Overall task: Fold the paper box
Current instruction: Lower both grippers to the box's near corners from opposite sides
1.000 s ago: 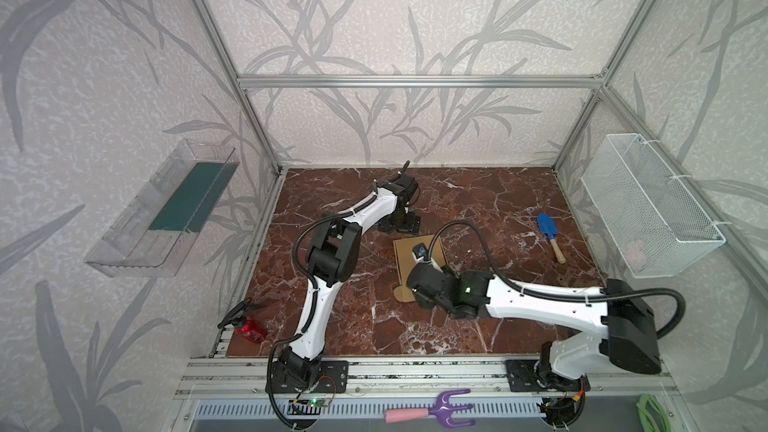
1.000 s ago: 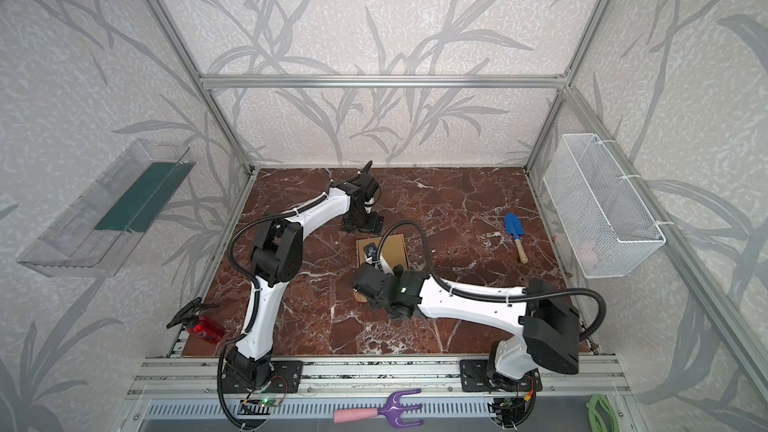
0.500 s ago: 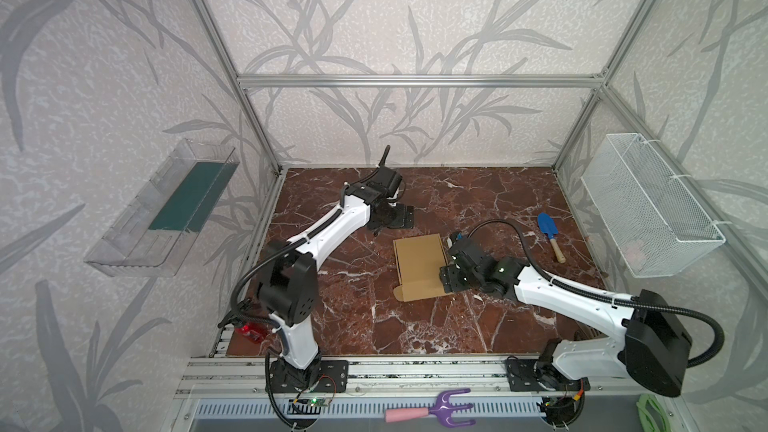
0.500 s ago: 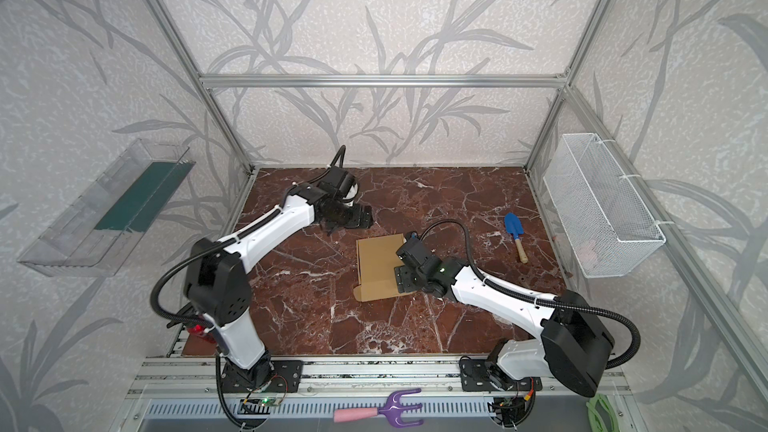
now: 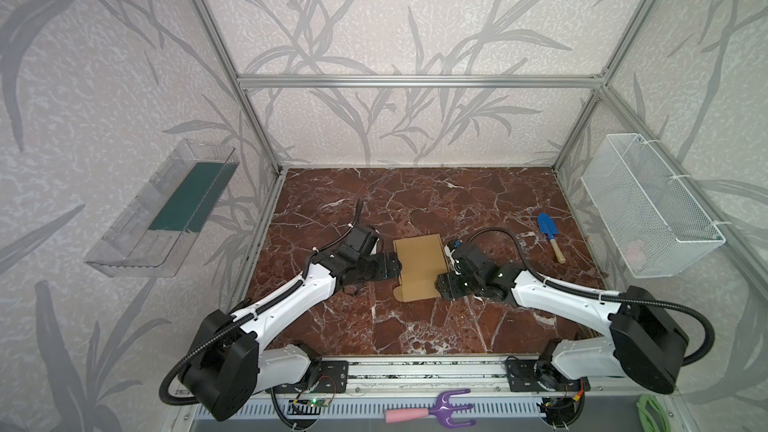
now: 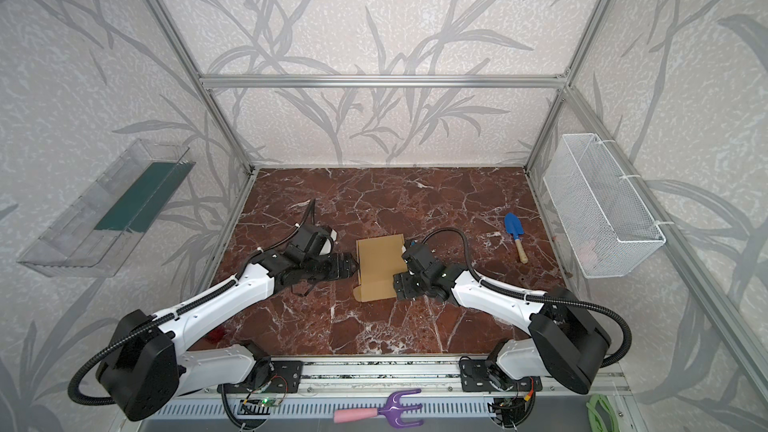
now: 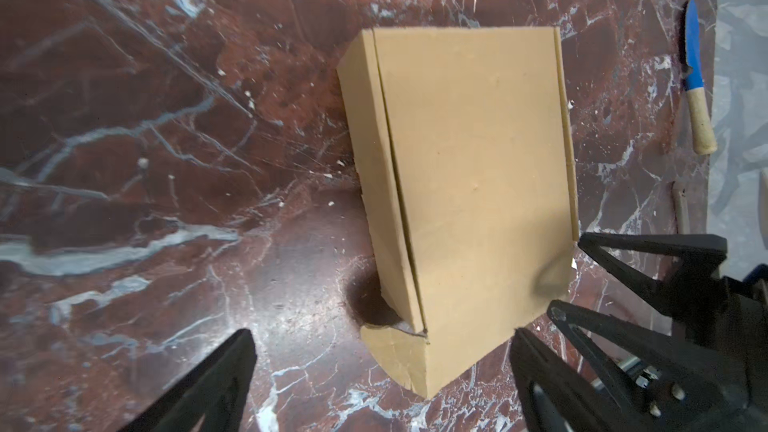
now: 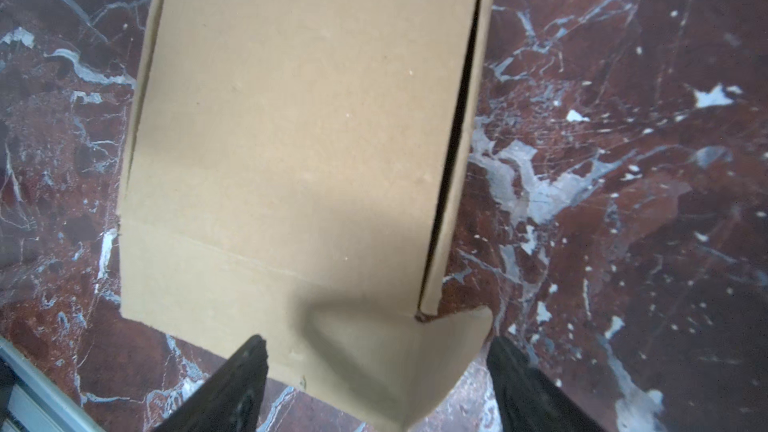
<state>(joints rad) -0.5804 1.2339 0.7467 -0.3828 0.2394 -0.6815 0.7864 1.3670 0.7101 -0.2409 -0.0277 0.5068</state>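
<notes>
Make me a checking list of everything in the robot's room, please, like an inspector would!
Surface: red-brown marble tabletop, white veins, small pale specks.
Job's things: paper box lies flat mid-table, lid folded over, one rounded tab sticking out at a near corner.
Clutter: blue trowel right of the box; pink-and-purple hand rake beyond the table's front edge.
Grippers: left gripper and right gripper both open, fingers at opposite sides of the box.
Cables: black hose loops over each arm; thin wires at the bases.
Surroundings: white wire basket on right wall, clear tray on left wall, metal frame.
</notes>
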